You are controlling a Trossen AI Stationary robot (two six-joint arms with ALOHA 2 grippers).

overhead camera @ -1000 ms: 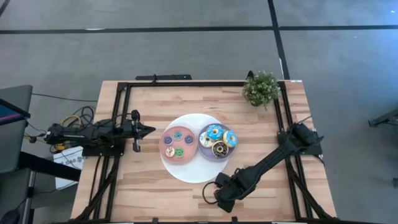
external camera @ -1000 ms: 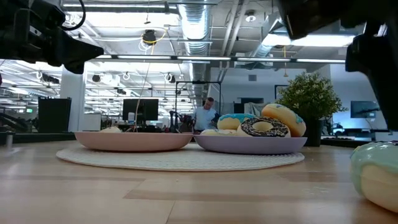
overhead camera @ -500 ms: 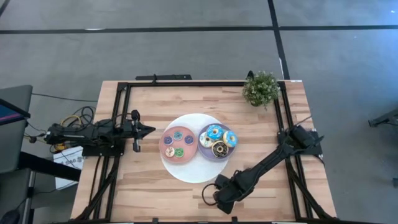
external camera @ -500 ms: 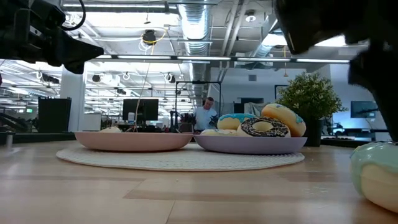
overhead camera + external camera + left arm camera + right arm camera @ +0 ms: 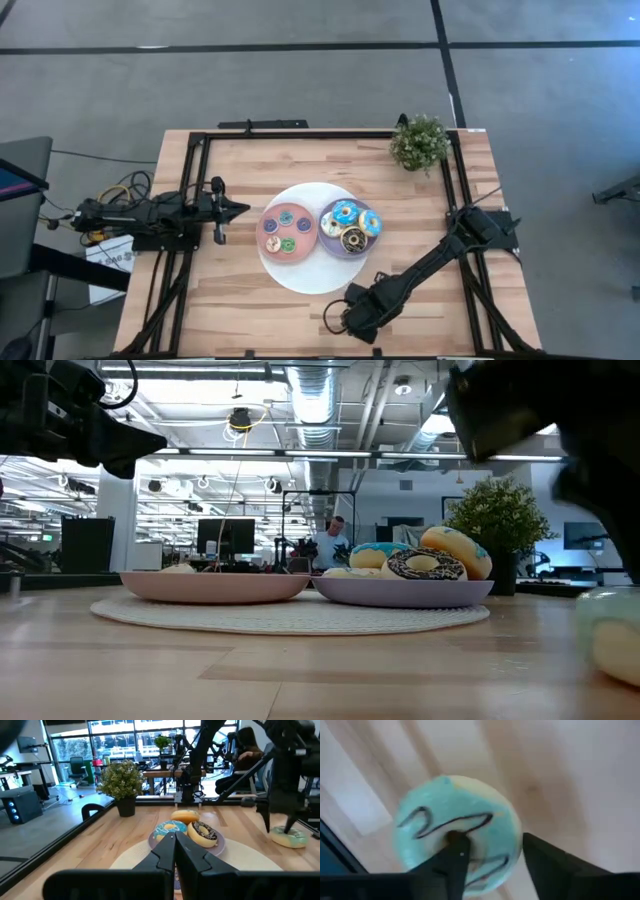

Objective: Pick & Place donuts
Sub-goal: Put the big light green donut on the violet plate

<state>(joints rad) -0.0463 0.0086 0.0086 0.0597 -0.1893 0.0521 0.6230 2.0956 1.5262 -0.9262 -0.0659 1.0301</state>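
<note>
A mint-iced donut (image 5: 455,812) with dark squiggles lies near the table's near edge, right of centre; it also shows as donut (image 5: 289,838) and donut (image 5: 612,645). My right gripper (image 5: 352,318) stands over it and hides it in the high view, closing on its ring. Four larger donuts (image 5: 352,228) sit in the purple plate (image 5: 327,240), and several small ones (image 5: 284,232) in the pink plate (image 5: 266,244). My left gripper (image 5: 238,208) hovers shut, left of the plates. My right gripper comes at the mint donut from above, pointing down. One finger (image 5: 454,857) stands in the hole and the other finger (image 5: 545,862) outside the rim, with the ring's wall (image 5: 495,845) between them. In the left wrist view the donut's underside rests on the table.
Both plates sit on a round white mat (image 5: 310,278) at the table's middle. A potted plant (image 5: 419,142) stands at the far right corner. Black rails (image 5: 300,134) frame the tabletop. Bare wood lies along the near edge and the left side.
My right arm has reached a little farther down toward the mint donut. In the low view the mint donut has shifted slightly toward the picture's right edge, so it has slid on the table. My left arm has kept still.
</note>
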